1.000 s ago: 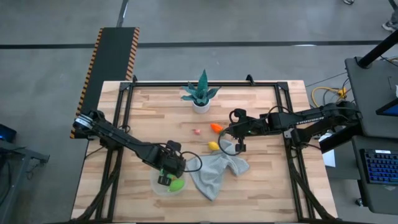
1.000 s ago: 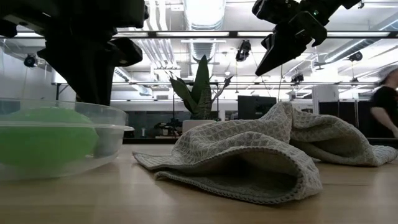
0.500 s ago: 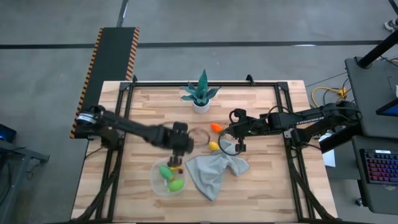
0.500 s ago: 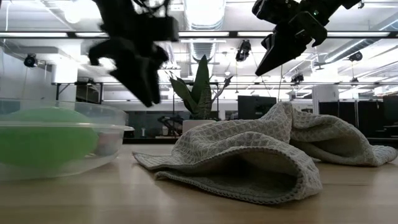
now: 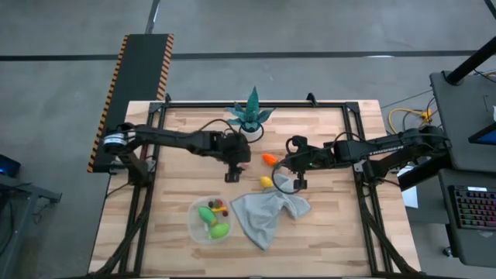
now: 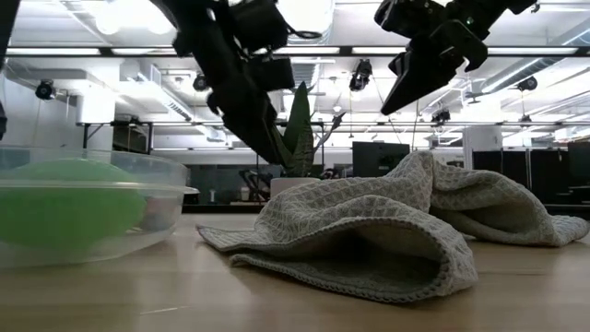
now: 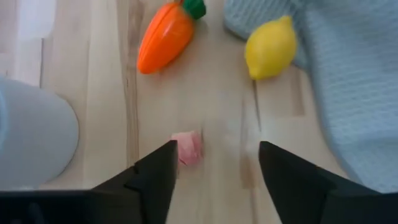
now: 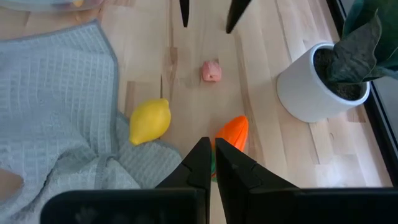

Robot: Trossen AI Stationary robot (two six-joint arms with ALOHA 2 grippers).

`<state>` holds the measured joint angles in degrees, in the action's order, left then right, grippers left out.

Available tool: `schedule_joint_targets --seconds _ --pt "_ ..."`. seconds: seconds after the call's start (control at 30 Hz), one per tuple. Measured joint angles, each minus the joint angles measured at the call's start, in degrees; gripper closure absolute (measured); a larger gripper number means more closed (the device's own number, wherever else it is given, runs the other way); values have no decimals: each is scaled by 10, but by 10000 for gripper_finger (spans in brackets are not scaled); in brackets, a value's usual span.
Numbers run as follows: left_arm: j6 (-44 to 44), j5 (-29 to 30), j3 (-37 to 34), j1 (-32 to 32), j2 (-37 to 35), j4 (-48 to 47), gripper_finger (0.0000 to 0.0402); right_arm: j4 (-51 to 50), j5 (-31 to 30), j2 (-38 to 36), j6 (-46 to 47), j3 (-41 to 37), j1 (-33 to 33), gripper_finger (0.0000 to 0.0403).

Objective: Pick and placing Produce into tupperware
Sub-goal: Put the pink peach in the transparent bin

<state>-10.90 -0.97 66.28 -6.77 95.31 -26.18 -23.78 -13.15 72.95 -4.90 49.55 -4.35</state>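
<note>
Produce in the tupperware already, green and yellow pieces beside the grey cloth; a pink piece, orange carrot and lemon lie loose beyond the cloth. Left gripper hangs over the pink piece, fingers spread; right gripper hovers near the carrot, fingers together.

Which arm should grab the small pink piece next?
Left. The left gripper is open and lined up over the pink piece; the right gripper is shut, nearer the carrot.
</note>
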Motion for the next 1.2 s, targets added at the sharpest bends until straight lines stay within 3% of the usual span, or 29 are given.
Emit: schedule_joint_targets --seconds 0.13,0.27,0.63,1.07,1.2 --pt "-2 27 5 0 41 6 150 -1 0 0 2 -5 0 390" --pt "-6 79 13 -4 76 3 140 -2 0 0 4 -7 0 390" --pt "0 14 21 -19 117 24 139 -31 0 0 34 -9 0 390" --pt "0 9 17 -19 144 47 139 -30 0 0 31 -9 0 390" --pt "0 8 17 -19 144 47 156 -30 0 0 30 -9 0 390"
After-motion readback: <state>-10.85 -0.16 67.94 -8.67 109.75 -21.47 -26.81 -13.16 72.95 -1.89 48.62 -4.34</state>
